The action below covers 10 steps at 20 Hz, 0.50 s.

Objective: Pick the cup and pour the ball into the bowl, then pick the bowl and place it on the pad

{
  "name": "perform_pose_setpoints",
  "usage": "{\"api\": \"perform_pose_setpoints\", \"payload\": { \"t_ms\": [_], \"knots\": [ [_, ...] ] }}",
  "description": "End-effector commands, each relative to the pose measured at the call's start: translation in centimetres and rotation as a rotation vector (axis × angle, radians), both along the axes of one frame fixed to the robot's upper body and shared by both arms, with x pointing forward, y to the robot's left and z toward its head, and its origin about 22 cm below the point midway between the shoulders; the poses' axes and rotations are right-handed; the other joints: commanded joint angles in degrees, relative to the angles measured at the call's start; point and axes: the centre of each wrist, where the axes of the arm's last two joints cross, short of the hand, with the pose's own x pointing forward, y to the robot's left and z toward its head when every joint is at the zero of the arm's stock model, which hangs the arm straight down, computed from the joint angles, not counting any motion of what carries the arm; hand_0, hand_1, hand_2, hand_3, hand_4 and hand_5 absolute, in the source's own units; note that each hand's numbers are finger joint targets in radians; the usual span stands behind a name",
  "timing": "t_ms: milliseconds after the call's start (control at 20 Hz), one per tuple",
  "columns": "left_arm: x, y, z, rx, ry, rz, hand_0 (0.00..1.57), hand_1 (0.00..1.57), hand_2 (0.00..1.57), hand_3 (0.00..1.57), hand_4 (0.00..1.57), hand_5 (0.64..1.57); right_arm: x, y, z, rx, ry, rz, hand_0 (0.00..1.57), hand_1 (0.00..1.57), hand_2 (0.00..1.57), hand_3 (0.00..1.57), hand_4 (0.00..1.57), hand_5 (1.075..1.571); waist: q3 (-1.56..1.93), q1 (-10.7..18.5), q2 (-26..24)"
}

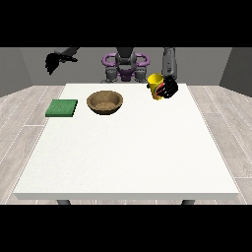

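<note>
Front view, cup (155, 84): yellow, tilted, seen at the table's (128, 157) far right part, grasped by curled fingers of the hand at the view's right (168, 88); whether it is lifted clear of the surface cannot be told.
Front view, ball: not visible; presumably inside the cup.
Front view, bowl (105, 102): brown, resting well left of the cup.
Front view, pad (62, 108): green, just left of the bowl.
Front view, other hand (53, 62): raised off the table at the view's left; finger state cannot be told.
Step advice: the cup should be carried over the bowl's centre before being tipped further, so the ball is not spilled early.
</note>
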Motion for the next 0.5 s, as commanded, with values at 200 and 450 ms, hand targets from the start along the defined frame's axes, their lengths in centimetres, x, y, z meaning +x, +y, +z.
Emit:
{"api": "perform_pose_setpoints", "payload": {
  "t_ms": [200,450],
  "knots": [
    [4.3,-0.1,6.6,0.231,0.094,0.053,1.46,1.46,1.57,1.57,1.57,1.294,-1.4,-2.3,-2.9,0.025,0.069,-0.044,0.00,0.00,0.00,0.00,0.00,1.569,-0.22,2.23,-3.37],
    [4.7,-1.9,7.0,0.295,0.094,0.063,1.47,1.47,1.57,1.57,1.57,1.278,0.9,-2.5,-0.1,0.020,0.059,-0.001,0.00,0.00,0.00,0.00,0.00,1.568,-0.26,1.26,-2.70]
  ]
}}
